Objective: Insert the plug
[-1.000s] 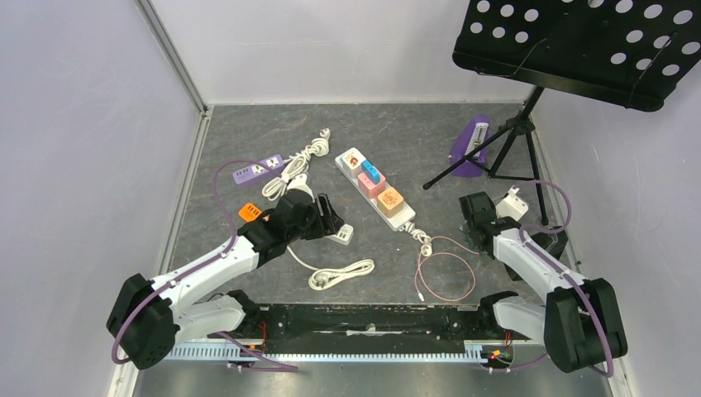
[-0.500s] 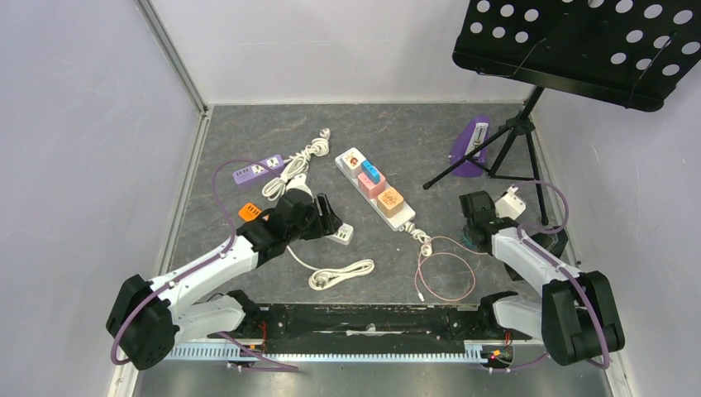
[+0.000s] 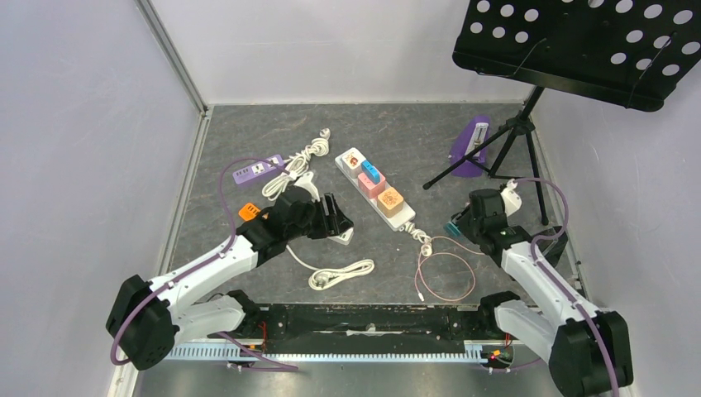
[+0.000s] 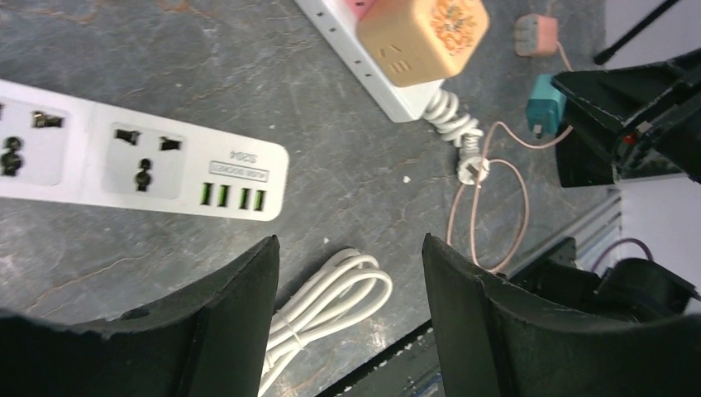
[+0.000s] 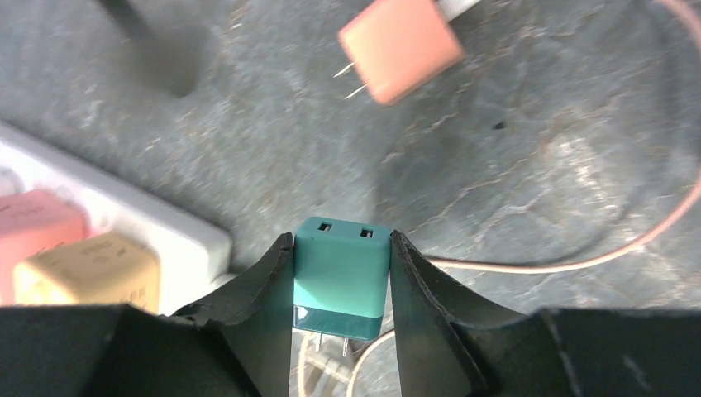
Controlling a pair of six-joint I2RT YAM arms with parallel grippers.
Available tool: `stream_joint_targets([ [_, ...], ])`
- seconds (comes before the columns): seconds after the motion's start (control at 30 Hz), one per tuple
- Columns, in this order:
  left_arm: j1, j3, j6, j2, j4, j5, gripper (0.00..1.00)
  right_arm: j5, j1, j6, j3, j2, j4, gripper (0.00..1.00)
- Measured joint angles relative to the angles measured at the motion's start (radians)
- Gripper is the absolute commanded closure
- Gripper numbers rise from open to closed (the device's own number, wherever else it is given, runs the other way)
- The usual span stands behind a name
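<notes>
The right gripper (image 5: 341, 244) is clamped on the teal plug (image 5: 341, 281), one finger against each side, and the plug's two prongs show at its lower end in the right wrist view. It holds the plug over the grey table (image 3: 413, 132) on the right side, just right of the near end of the long strip (image 3: 405, 217). That strip carries pink, blue and orange cube adapters along its length. A pink plug (image 5: 399, 45) lies on the table just past the teal one, and its thin pink cable (image 3: 446, 277) loops toward the near edge. The left gripper (image 4: 349, 244) stands wide apart and holds nothing. It hangs over the near end of a short white strip (image 4: 124, 161), whose free sockets and four green USB ports show in the left wrist view. A bundled white cord (image 3: 341, 274) lies nearer the bases. A purple strip (image 3: 259, 169) sits further left and far. A black stand (image 3: 579, 41) rises at the far right, well apart from the left gripper
</notes>
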Motion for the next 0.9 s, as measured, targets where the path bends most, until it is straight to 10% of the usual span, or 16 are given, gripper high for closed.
stream_joint_targets([
  [0.43, -0.086, 0.000, -0.039, 0.055, 0.239, 0.085, 0.30, -0.180, 0.256, 0.167, -0.016, -0.165, 0.101, 0.87],
  [0.9, -0.327, 0.003, -0.035, 0.190, 0.506, -0.177, 0.28, -0.164, 0.432, 0.328, 0.007, -0.169, 0.153, 0.87],
])
